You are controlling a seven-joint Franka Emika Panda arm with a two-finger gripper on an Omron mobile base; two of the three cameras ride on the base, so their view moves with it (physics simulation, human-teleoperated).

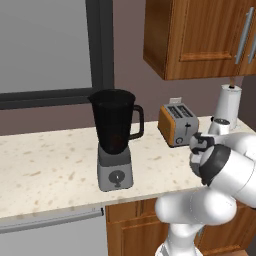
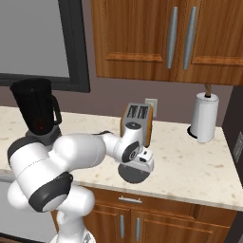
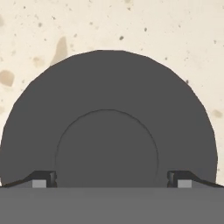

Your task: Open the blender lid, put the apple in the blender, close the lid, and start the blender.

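The blender stands on the counter, its dark jar open at the top. A faint red patch, seemingly the apple, shows low down through the jar wall. The blender lid, a flat black disc, lies on the counter near its front edge, in front of the toaster. My gripper points straight down just above the lid. It is open, with one fingertip on each side of the raised centre knob and a gap to it only on the right side.
An orange-sided toaster stands right of the blender, just behind my hand. A white paper-towel roll stands at the far right by the wall. Wooden wall cabinets hang overhead. The speckled counter stretches to the left.
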